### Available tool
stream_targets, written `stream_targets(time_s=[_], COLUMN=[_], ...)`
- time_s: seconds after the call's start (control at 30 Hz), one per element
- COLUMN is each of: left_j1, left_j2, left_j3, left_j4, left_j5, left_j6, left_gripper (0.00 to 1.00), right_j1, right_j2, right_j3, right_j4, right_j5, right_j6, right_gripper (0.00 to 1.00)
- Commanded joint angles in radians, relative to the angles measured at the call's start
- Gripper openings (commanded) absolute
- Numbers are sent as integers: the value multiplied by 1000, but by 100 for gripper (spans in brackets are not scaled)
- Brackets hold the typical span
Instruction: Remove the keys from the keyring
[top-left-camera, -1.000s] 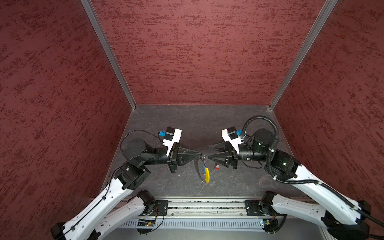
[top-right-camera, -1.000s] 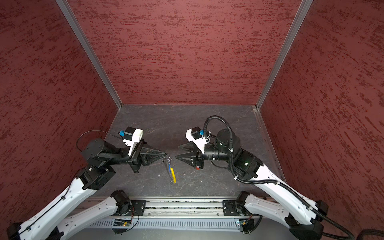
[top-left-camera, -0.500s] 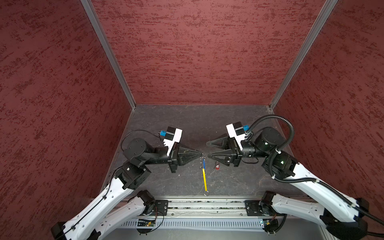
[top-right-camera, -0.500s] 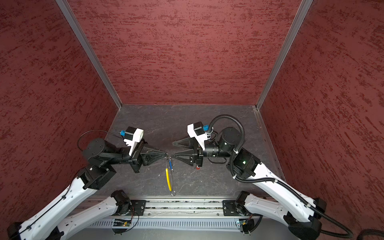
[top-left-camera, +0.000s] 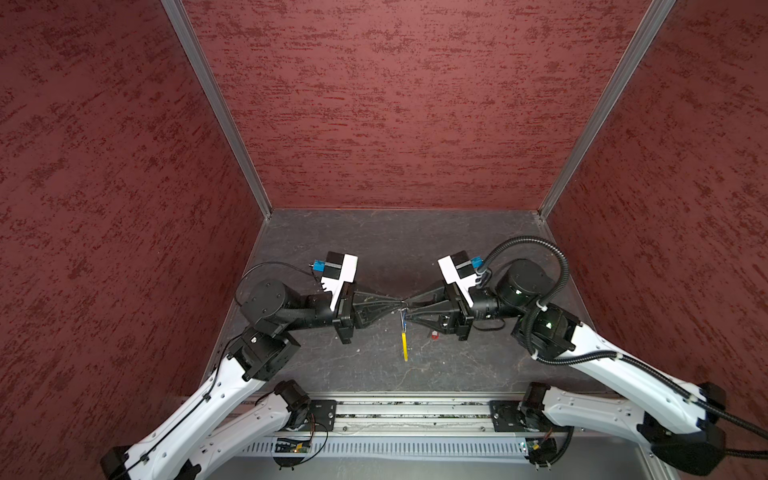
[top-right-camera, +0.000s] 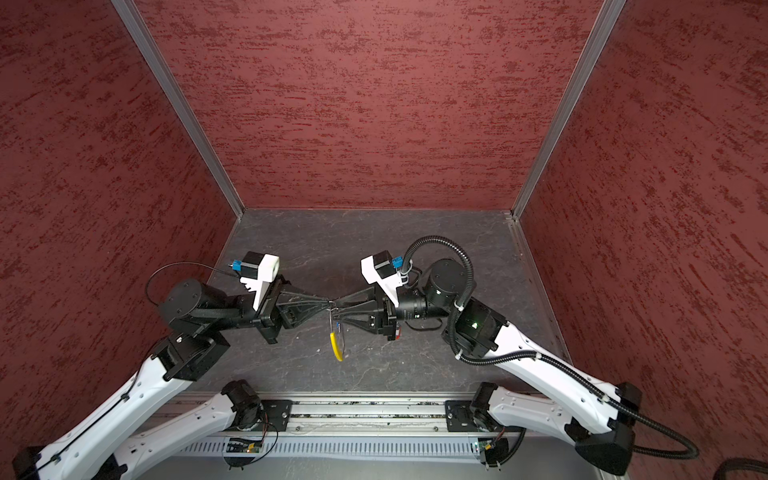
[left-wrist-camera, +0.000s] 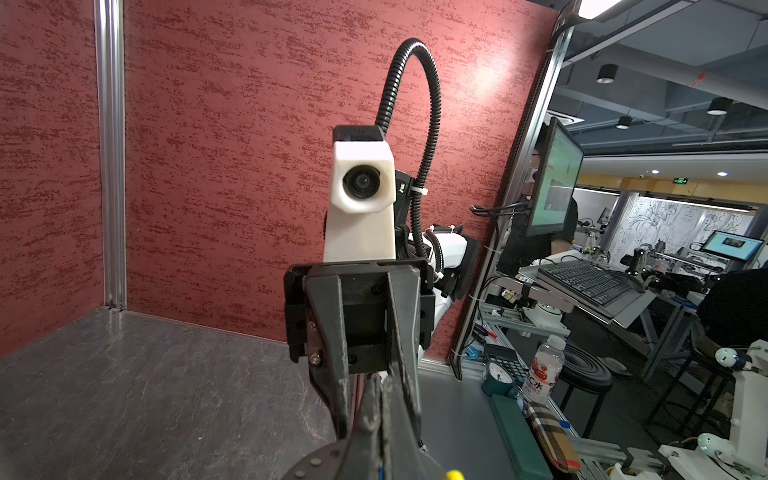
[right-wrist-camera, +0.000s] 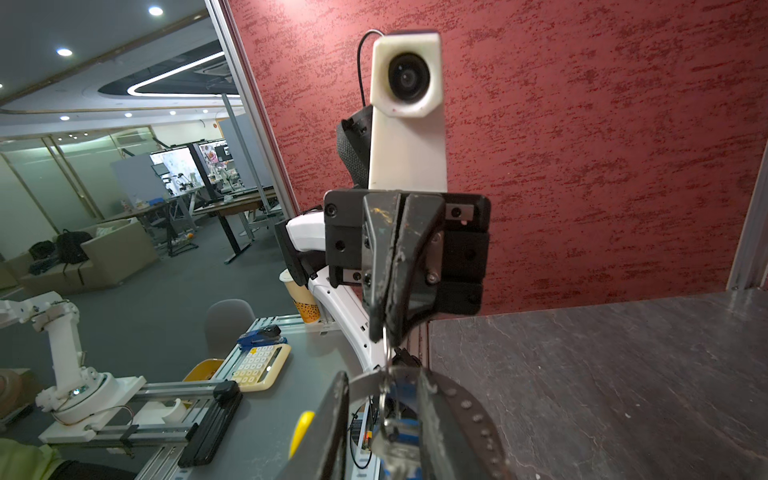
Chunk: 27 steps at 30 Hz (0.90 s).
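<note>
In both top views my two grippers meet tip to tip above the middle of the table. My left gripper (top-left-camera: 400, 302) (top-right-camera: 329, 304) is shut on the keyring's silver ring (right-wrist-camera: 386, 353). The keyring's yellow section (top-left-camera: 404, 347) (top-right-camera: 336, 344) hangs below it. The blue-tagged key (right-wrist-camera: 405, 432) (top-left-camera: 402, 322) dangles from the ring between the fingers of my right gripper (right-wrist-camera: 382, 378) (top-left-camera: 408, 311). Those fingers stand a little apart, with a gap on one side of the key. The red-orange tagged key (top-left-camera: 434, 335) lies on the table under the right gripper.
Red textured walls (top-left-camera: 395, 104) close the dark stone tabletop (top-left-camera: 374, 249) on three sides. The arm bases sit on a metal rail (top-left-camera: 407, 415) along the front edge. Desks and equipment outside the cell show in the wrist views.
My right gripper has moved in to the left gripper's tip and its jaws have narrowed around the blue-tagged key. The hanging yellow section has swung. The left gripper has stayed shut and still.
</note>
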Motion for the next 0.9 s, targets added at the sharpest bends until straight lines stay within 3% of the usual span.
stream_targets(time_s=[0.0,0.17,0.43,0.57,0.6,0.67,0.7,0.77,0.87], left_j1=[-4,-4,-5,-3,-2,9,12,16,20], left_j2=[-12,-11,-5,-11,-16,-27,-30,-28,-7], left_j3=[-9,-15,-21,-2,2,13,21,52,105], left_j4=[39,49,58,-3,-28,-72,-96,-177,-305], left_j5=[-19,-23,-25,-57,-68,-80,-83,-91,-91], left_j6=[-8,-10,-24,-25,-24,-21,-18,2,33], left_gripper=[0,0,0,0,7,39,50,61,67], right_j1=[7,8,10,10,10,8,9,9,9], right_j2=[3,11,25,9,3,-7,-11,-14,-8], right_j3=[-18,-32,-26,-15,-11,8,20,50,88], right_j4=[88,143,148,69,37,-55,-97,-199,-330], right_j5=[5,0,-4,21,32,55,66,91,136], right_j6=[21,46,54,29,19,-10,-26,-60,-95], right_gripper=[26,21,0,0,0,0,0,0,0])
